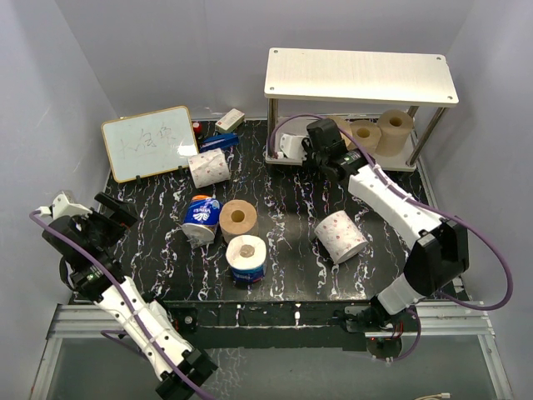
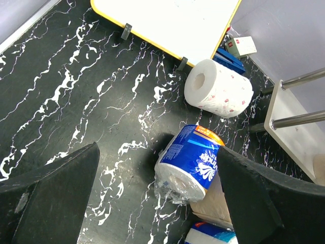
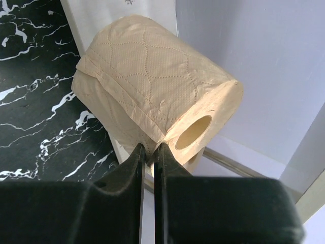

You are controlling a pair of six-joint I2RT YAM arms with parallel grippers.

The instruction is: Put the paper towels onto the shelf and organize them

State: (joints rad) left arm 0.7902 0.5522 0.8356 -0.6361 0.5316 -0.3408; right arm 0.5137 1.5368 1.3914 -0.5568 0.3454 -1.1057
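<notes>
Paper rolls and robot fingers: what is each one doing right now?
Left fingers: open, empty.
Right fingers: shut on tan roll at the shelf.
Blue-wrapped roll: lying on its side.
Spotted roll by the whiteboard: lying on its side.
Shelf rolls: standing upright on the lower board.

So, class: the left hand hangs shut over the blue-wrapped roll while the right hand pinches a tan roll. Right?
No: the views show the left hand open, not shut, and to the left of the blue-wrapped roll, not over it. The right hand does pinch a tan roll.
</notes>
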